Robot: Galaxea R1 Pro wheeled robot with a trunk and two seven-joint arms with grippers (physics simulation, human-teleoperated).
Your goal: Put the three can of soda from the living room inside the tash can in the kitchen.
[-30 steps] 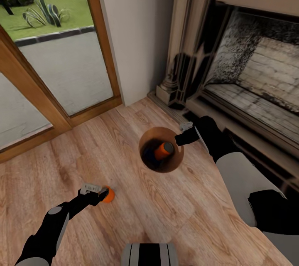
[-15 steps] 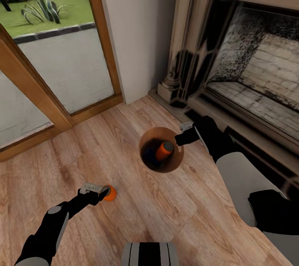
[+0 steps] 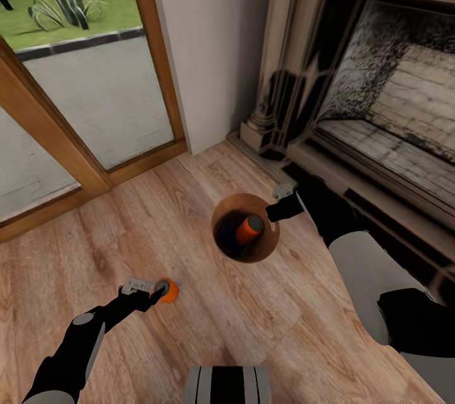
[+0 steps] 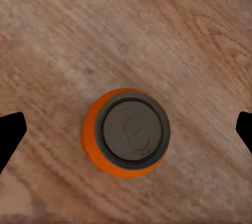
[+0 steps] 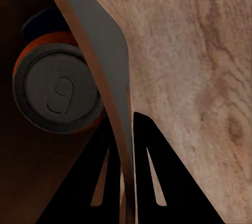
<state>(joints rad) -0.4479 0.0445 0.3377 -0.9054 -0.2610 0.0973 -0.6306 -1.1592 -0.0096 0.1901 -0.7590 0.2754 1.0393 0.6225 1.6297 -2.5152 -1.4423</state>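
Observation:
The tash can [image 3: 221, 241], copper-brown inside, hangs just above the wood floor with my right gripper [image 3: 279, 209] shut on its right rim [image 5: 122, 129]. An orange can of soda [image 3: 248, 229] lies tilted inside it, its grey top [image 5: 56, 94] facing up. A dark blue shape [image 5: 44, 20] shows behind it, deeper in the bin. A second orange can of soda [image 3: 168, 290] stands upright on the floor. My left gripper [image 3: 150, 289] hovers over this can [image 4: 126, 132], open, with one fingertip [image 4: 10, 135] well out on each side.
A stone-framed fireplace [image 3: 379, 107] and its low hearth step [image 3: 328, 170] run along the right, close behind my right arm. A wood-framed glass door [image 3: 95, 95] and a white wall [image 3: 208, 44] lie ahead. Light wood floor [image 3: 189, 353] spreads around the robot.
The whole picture has shifted slightly, so the camera has moved. Both grippers keep their poses. The floor can now sits a little farther along the left gripper.

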